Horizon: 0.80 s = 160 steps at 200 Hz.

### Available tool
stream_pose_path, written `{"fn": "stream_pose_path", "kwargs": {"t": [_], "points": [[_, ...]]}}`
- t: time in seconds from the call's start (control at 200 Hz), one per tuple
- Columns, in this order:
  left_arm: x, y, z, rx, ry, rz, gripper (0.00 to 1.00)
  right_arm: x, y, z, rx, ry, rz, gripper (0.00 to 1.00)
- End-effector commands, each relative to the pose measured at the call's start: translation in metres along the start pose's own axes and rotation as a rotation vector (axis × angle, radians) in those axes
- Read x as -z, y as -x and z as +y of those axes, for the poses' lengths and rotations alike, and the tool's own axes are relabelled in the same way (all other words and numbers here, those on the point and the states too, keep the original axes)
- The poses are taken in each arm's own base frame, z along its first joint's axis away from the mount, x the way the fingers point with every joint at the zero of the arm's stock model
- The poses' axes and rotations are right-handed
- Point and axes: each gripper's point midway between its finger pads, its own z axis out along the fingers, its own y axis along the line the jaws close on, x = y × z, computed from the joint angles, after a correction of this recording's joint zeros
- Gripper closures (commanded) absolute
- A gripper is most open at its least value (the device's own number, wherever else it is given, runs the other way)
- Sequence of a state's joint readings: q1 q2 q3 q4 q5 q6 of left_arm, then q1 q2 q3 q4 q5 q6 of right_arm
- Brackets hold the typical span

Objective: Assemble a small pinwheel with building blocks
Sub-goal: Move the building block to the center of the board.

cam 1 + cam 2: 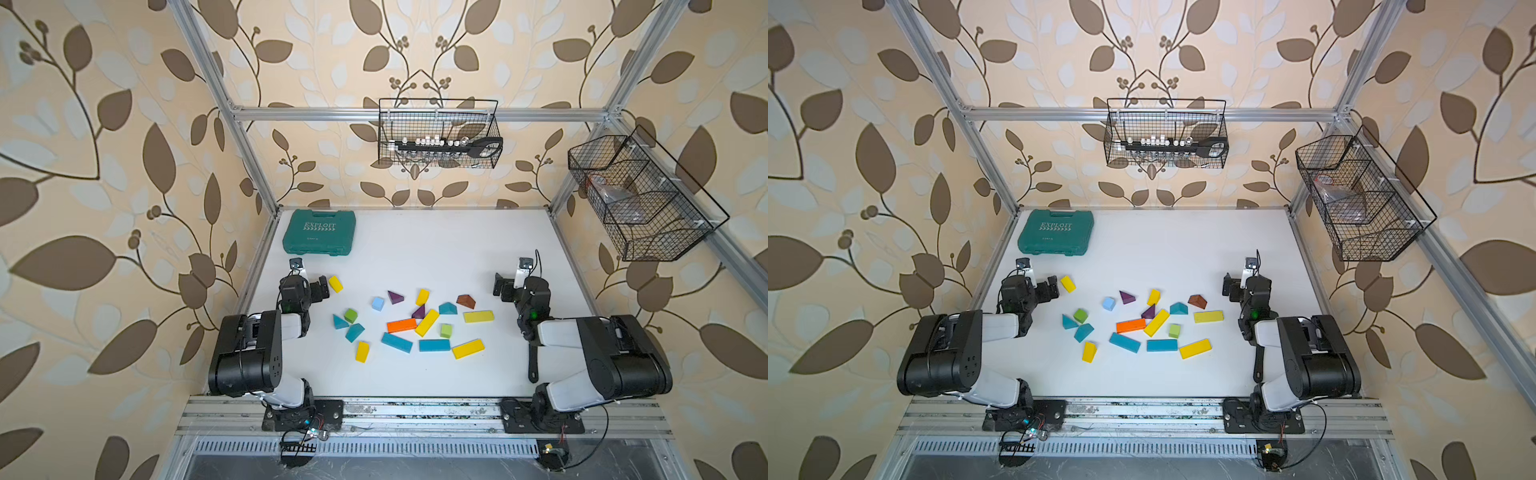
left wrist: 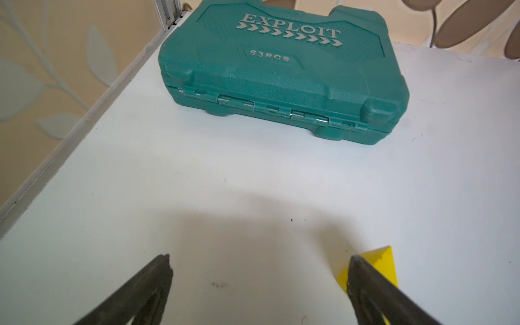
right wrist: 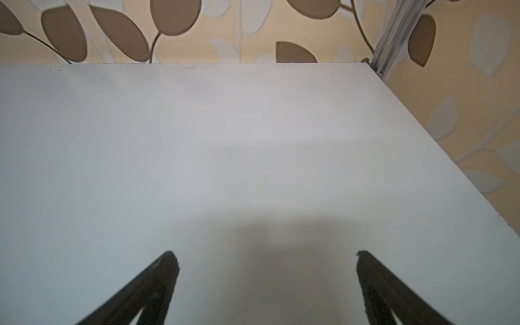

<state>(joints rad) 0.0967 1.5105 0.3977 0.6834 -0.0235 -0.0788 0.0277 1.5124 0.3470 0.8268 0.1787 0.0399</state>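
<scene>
Blocks [image 1: 434, 345] scattered; orange bar [image 1: 401, 325] crosswise; neighbouring yellow bar [image 1: 427, 323] diagonal.

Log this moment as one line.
left pincer: open, empty | right pincer: open, empty | building blocks: scattered loose | assembly: not started

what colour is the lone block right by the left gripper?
Yellow. The block shows best in a top view, just beside the left gripper.

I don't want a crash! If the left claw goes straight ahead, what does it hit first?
Probably the teal case, straight ahead of the open left claw across bare table. The yellow block beside one finger looks just off the path.
</scene>
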Motion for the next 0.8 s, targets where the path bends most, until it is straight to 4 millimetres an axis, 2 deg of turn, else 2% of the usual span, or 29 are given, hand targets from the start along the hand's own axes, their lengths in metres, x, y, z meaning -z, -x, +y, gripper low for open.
{"fn": "stream_pose_path", "kwargs": {"t": [0.0,0.7,0.755,0.795], "points": [[0.003,0.013,-0.002,-0.002,-0.002,-0.052,0.01,-0.001,0.012,0.001,-0.002,0.003,-0.032,0.00],[0.004,0.014,-0.002,-0.002,-0.001,-0.059,0.01,0.000,0.013,0.001,-0.001,0.002,-0.036,0.00],[0.008,0.024,-0.005,-0.024,0.003,-0.075,0.01,0.004,0.024,-0.008,-0.004,-0.080,-0.064,0.00],[0.019,0.044,-0.009,-0.037,0.036,-0.053,0.01,0.012,0.036,-0.018,0.000,-0.197,-0.034,0.00]]}}
